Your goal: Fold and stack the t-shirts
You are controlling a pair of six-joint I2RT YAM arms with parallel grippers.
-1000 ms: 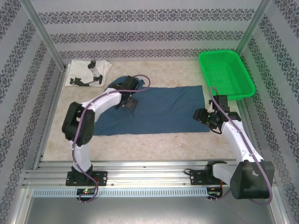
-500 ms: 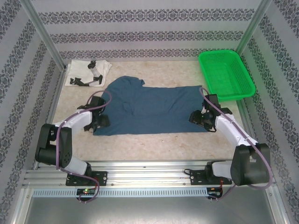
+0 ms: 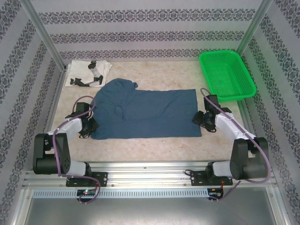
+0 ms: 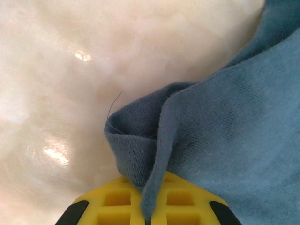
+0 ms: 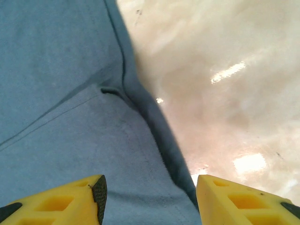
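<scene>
The dark blue-teal t-shirt (image 3: 145, 112) lies spread flat across the middle of the table. My left gripper (image 3: 88, 125) is at the shirt's left edge and is shut on it. In the left wrist view a fold of the blue cloth (image 4: 140, 150) is pinched between the yellow fingers (image 4: 117, 204) of that gripper (image 4: 149, 208). My right gripper (image 3: 201, 118) is low over the shirt's right edge, open. Its gap (image 5: 150, 201) straddles the hem (image 5: 164, 136), with nothing clamped. The folded white t-shirt (image 3: 79, 71) with black marks lies at the back left corner.
A bright green mesh basket (image 3: 227, 75) stands at the back right, just behind the right arm. Bare beige tabletop (image 3: 154, 147) runs in front of the shirt. Patterned walls and metal posts enclose the table on three sides.
My left arm has swung from over the shirt's upper left down to its left edge and shut on it. The shirt has slid and bunched slightly leftward. My right gripper stayed at the right hem, jaws slightly narrower.
</scene>
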